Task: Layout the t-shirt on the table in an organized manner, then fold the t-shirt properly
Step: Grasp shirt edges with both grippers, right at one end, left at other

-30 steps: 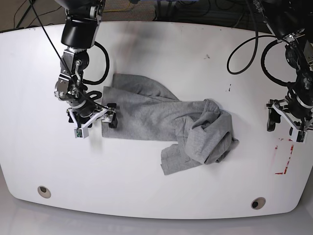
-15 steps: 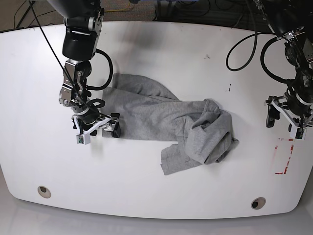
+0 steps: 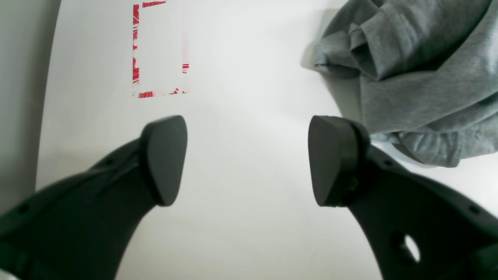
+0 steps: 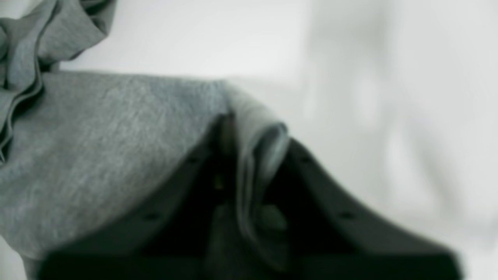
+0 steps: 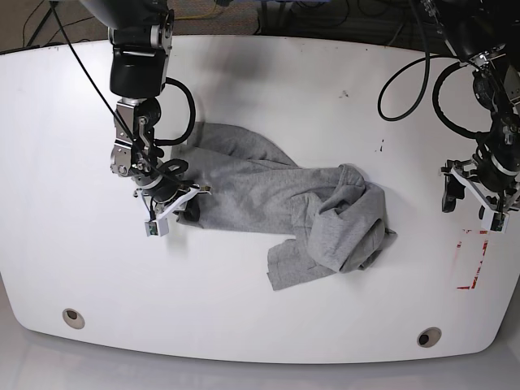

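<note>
**Desk:** The claw first. What's its state?

**Photographer:** Base view: the right gripper (image 5: pixel 180 210) is clamped on the near-left corner of the t-shirt (image 5: pixel 276 207), which lies crumpled mid-table (image 5: pixel 268 89), bunched toward the left gripper (image 5: pixel 474 203), which waits spread wide, well apart from the cloth.

**Desk:** Left wrist view?

**Photographer:** Both fingers (image 3: pixel 163 155) parted over bare white, with nothing between them; heaped grey folds beside them; red tape mark (image 3: pixel 136 50) beyond.

**Desk:** Right wrist?

**Photographer:** Blurred, but a doubled fold of heather-grey knit is pinched between the jaws.

**Desk:** Advice for the step?

**Photographer:** My judgement: draw that corner outward low and slow, so the wrinkled body spreads rather than drags. No lettering visible.
</note>
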`<action>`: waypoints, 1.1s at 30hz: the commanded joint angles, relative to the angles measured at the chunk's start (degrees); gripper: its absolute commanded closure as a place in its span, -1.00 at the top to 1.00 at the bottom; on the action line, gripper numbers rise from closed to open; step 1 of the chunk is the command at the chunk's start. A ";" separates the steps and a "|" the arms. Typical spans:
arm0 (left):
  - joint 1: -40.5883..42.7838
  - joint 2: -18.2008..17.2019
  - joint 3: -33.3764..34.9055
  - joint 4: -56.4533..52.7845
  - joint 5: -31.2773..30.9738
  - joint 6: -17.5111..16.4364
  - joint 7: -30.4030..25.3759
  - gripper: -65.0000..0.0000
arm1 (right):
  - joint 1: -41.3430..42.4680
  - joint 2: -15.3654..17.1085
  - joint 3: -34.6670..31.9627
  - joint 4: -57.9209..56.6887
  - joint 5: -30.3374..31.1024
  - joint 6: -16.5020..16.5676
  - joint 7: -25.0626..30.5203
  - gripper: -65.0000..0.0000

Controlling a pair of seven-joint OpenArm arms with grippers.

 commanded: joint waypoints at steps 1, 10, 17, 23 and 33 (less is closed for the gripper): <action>-0.84 -0.86 -0.17 -0.13 -0.50 0.06 -1.17 0.38 | 0.67 0.95 0.15 1.07 -0.21 0.08 -0.88 -1.00; -2.33 -0.50 0.10 -9.98 -0.86 0.06 -3.63 0.39 | -6.37 3.85 0.15 14.08 -0.21 0.00 -1.41 -1.00; -6.38 1.61 1.94 -20.18 -1.03 -0.03 -7.68 0.40 | -9.44 5.17 0.15 20.32 -0.21 0.00 -4.75 -1.00; -10.51 5.12 2.12 -27.12 -1.82 -1.17 -8.56 0.40 | -11.11 5.17 0.07 23.49 -0.39 0.00 -4.93 -1.00; -16.49 10.93 2.29 -35.91 -2.17 -3.37 -8.65 0.38 | -11.91 4.90 -0.11 24.63 -0.65 0.00 -4.93 -1.00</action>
